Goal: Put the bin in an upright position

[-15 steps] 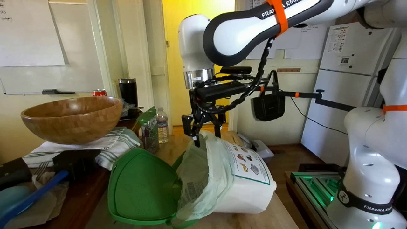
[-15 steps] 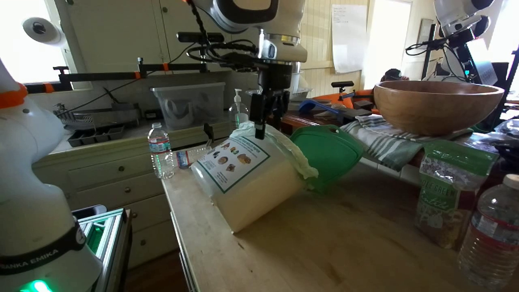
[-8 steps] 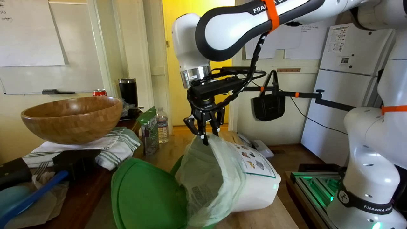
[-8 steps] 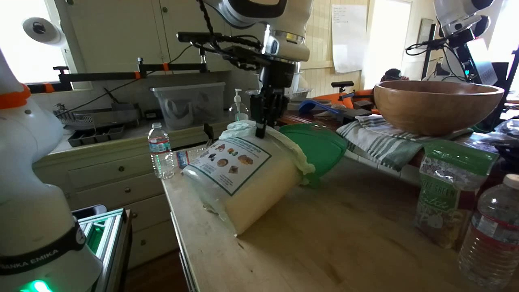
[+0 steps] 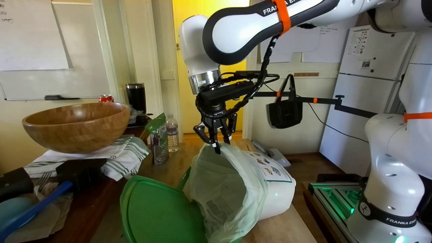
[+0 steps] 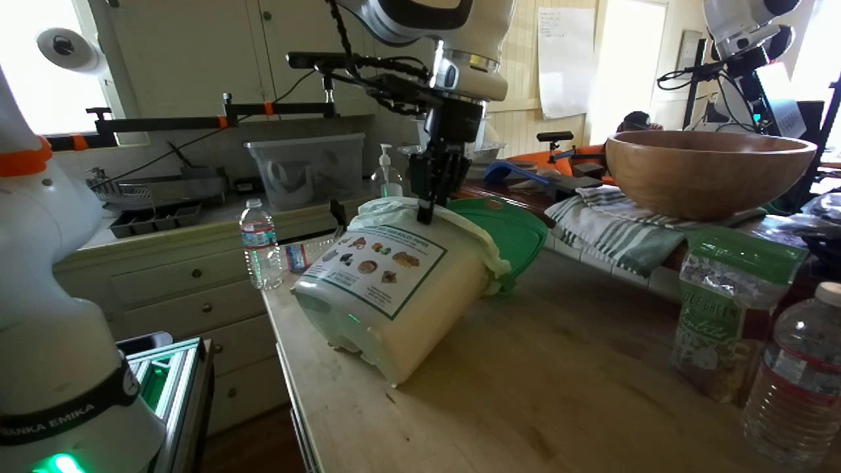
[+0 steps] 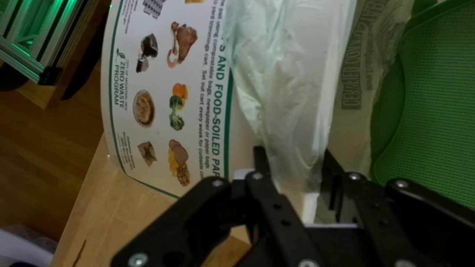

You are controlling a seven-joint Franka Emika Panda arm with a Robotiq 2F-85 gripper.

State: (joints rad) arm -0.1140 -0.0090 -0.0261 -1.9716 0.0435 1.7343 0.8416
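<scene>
The white bin [image 5: 278, 199] lies tipped on the wooden table, its mouth facing the swung-out green lid [image 5: 160, 212]. A pale liner bag [image 5: 219, 189] is folded over the rim. Both exterior views show the gripper [image 6: 430, 210] pointing down at the upper part of that rim. In the wrist view, one finger is outside the bin and one inside, with the bag-covered rim filling the space between the tips of the gripper [image 7: 295, 159]; it is shut on the bin there. A printed label [image 7: 174, 92] covers the upper side. The far side of the base is hidden.
A wooden bowl [image 5: 76, 130] stands on a striped towel [image 5: 125, 155] beside the lid. A snack pouch [image 6: 732, 315] and a water bottle [image 6: 798, 381] stand on the table. Another bottle [image 6: 261, 246] is close to the table edge [image 6: 289, 394], beside a lying bottle [image 6: 299, 256].
The jaws have narrowed from wide apart onto the rim. The gripper has shifted slightly and tilted; the bin and lid have turned with it, the mouth showing more in an exterior view.
</scene>
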